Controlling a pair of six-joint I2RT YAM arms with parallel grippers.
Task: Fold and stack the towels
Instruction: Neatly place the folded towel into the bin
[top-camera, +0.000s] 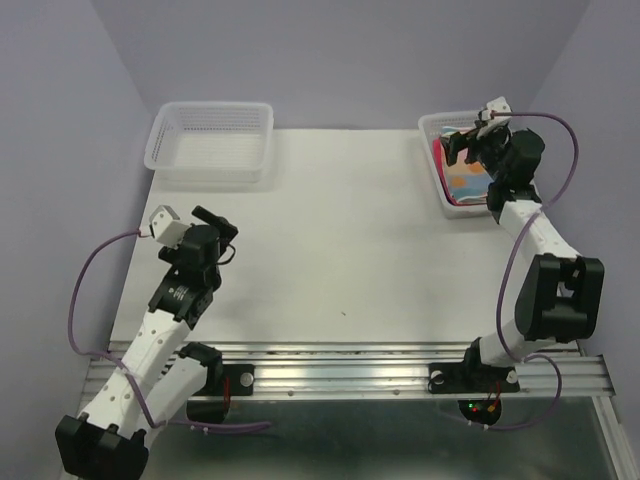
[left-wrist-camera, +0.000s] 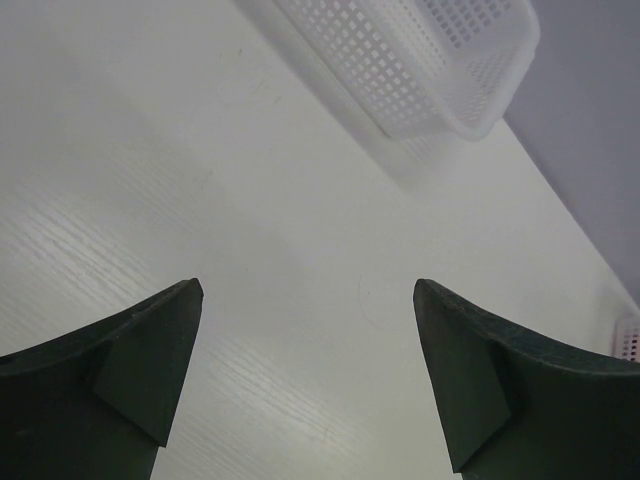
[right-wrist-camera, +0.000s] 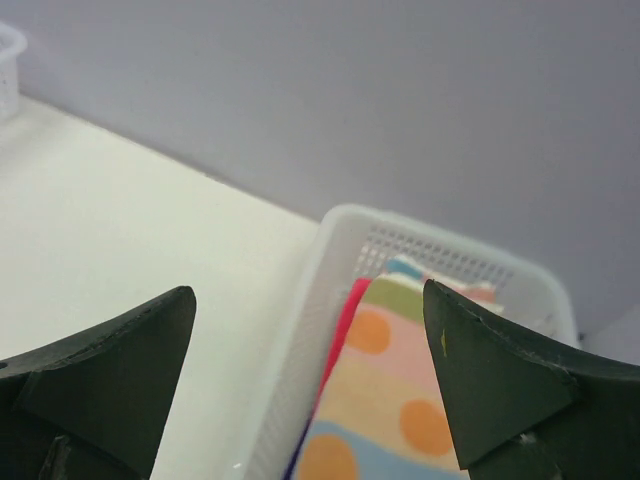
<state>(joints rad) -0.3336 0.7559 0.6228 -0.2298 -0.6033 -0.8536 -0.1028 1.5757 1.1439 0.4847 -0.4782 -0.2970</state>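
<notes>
The towels lie stacked in a white mesh basket (top-camera: 436, 128) at the table's far right. On top is an orange-dotted striped towel (right-wrist-camera: 400, 385), also seen from above (top-camera: 465, 185). A bright pink towel (right-wrist-camera: 345, 320) and a dark purple edge (right-wrist-camera: 295, 455) show under it. My right gripper (top-camera: 468, 136) hovers over that basket, open and empty; in its wrist view the gripper (right-wrist-camera: 310, 300) straddles the basket's left wall. My left gripper (top-camera: 215, 222) is open over bare table at the left, and the left wrist view shows the same gripper (left-wrist-camera: 308, 290) with nothing between its fingers.
A second white mesh basket (top-camera: 208, 140) stands at the far left corner, seen too from the left wrist as a white mesh basket (left-wrist-camera: 430, 60). Purple walls enclose the table on three sides. A metal rail (top-camera: 350, 365) runs along the near edge.
</notes>
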